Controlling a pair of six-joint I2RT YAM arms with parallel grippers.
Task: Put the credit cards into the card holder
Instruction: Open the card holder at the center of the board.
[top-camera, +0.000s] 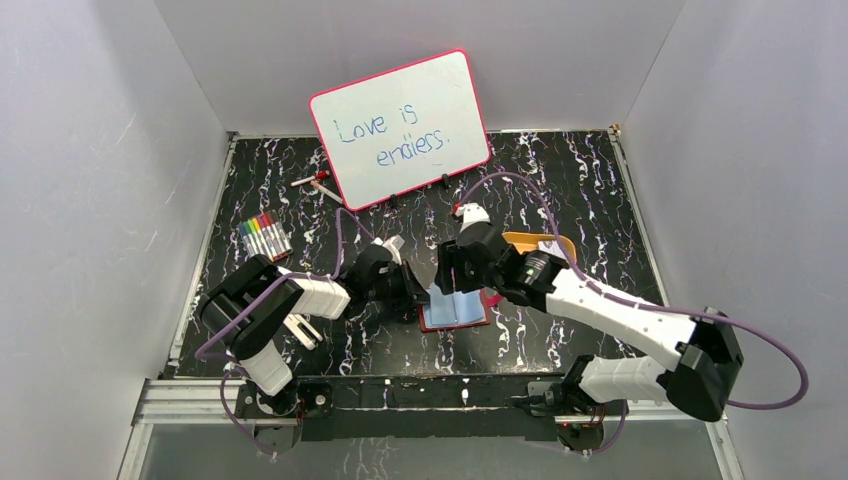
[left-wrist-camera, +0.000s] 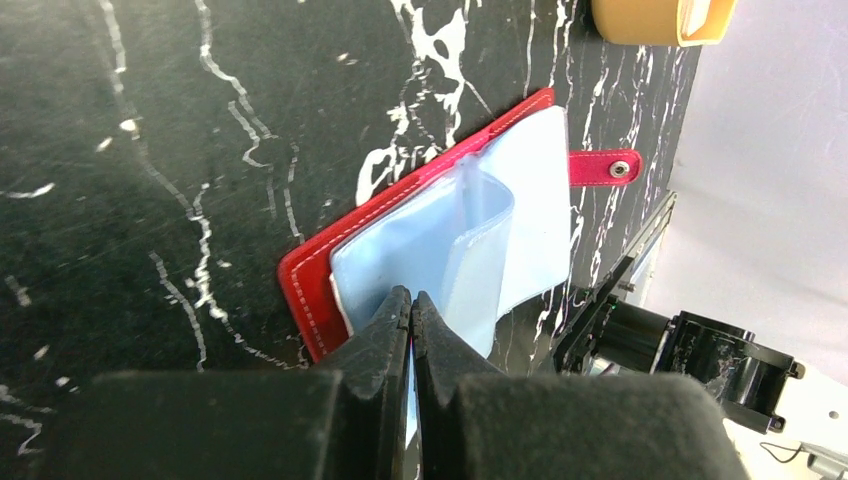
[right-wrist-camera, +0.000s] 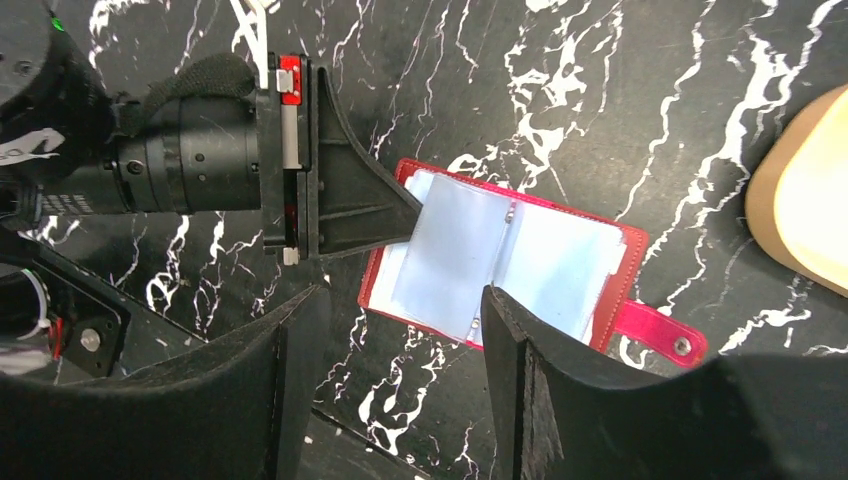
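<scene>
The card holder lies open on the black marble table, red cover down, pale blue pockets up, snap tab pointing right. It also shows in the left wrist view and the right wrist view. My left gripper is shut on the edge of one blue pocket leaf and holds it raised. My right gripper is open and empty, hovering well above the holder's far edge. A whitish credit card peeks from the yellow-orange tray; no other cards show.
A pink-framed whiteboard stands at the back, with pens beside it. A pack of markers lies at the left. The tray sits just right of the holder, behind the right arm. Grey walls enclose the table.
</scene>
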